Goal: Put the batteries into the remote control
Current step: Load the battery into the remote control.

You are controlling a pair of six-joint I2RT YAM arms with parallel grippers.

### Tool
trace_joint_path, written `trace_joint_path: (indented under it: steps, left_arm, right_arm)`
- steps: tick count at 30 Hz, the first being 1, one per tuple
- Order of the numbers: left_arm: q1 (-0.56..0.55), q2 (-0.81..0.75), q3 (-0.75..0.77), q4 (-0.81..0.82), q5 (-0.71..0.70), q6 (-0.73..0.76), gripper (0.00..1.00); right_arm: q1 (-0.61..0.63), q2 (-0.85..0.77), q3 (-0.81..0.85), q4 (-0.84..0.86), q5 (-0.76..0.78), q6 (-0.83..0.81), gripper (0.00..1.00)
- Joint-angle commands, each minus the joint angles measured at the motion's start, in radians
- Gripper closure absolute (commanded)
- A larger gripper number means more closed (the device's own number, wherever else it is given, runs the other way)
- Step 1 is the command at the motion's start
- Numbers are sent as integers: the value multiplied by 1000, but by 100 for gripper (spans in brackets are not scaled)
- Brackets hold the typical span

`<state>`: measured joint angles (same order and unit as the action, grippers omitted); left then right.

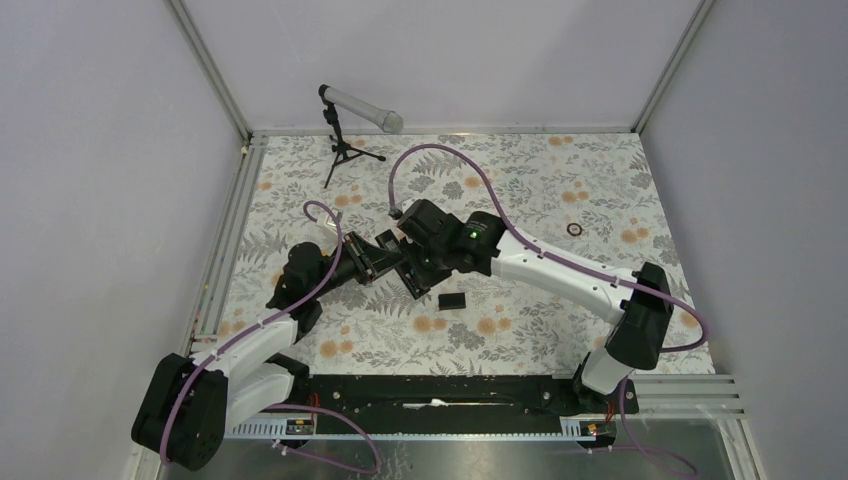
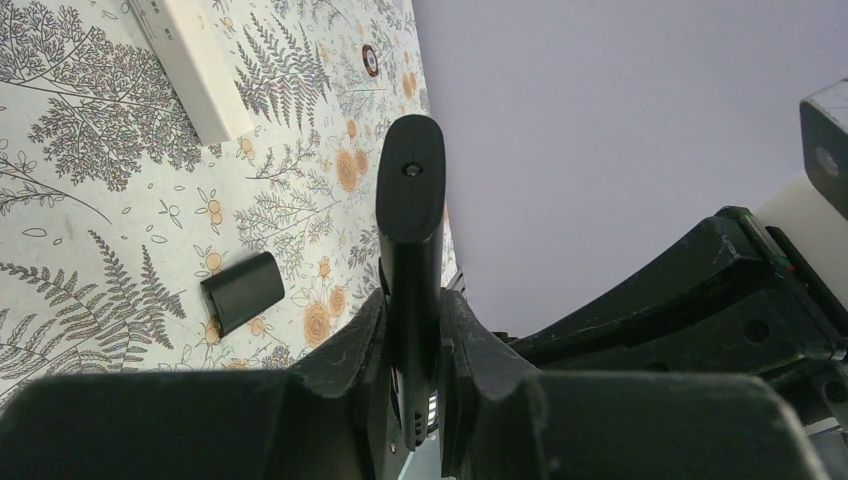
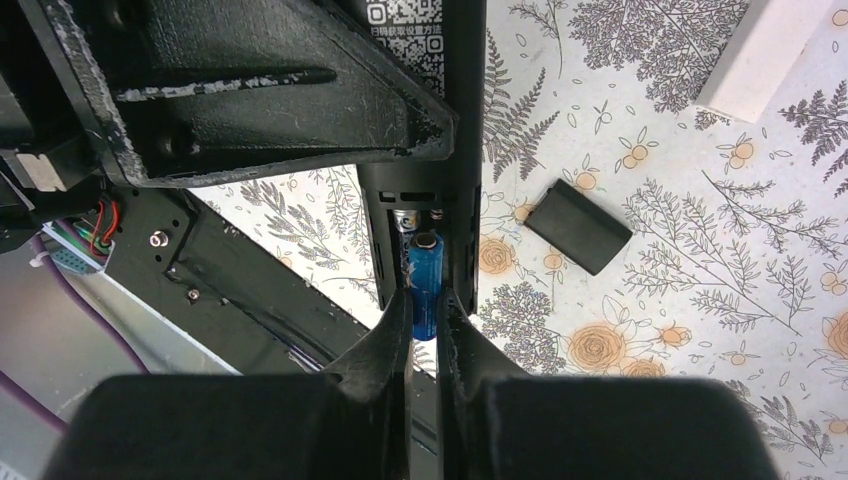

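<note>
The remote control (image 2: 410, 230), a slim body of matte black plastic, is pinched edge-on in the left gripper (image 2: 412, 340) and held off the fern-printed worktop (image 1: 520, 180). Its open compartment (image 3: 400, 200) is turned toward the right arm. A blue battery (image 3: 425, 280), a smooth glossy cylinder, is clamped in the narrowly closed right gripper (image 3: 425, 325). It lies straight ahead of that gripper, with its long axis in line with the slot and its far end at the compartment's mouth. The detached black cover (image 3: 580, 227) is seen lying flat on the worktop, off to one side.
</note>
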<state>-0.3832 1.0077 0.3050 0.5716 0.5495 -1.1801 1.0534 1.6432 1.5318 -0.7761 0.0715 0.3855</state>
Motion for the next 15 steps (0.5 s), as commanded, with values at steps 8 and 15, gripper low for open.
trace_joint_path:
  steps: [8, 15]
  left_arm:
    - [-3, -33, 6, 73, -17, -13, 100]
    - [-3, -40, 8, 61, -20, -4, 100]
  right_arm:
    - [26, 27, 39, -14, 61, -16, 90]
    - [28, 38, 57, -38, 66, -42, 88]
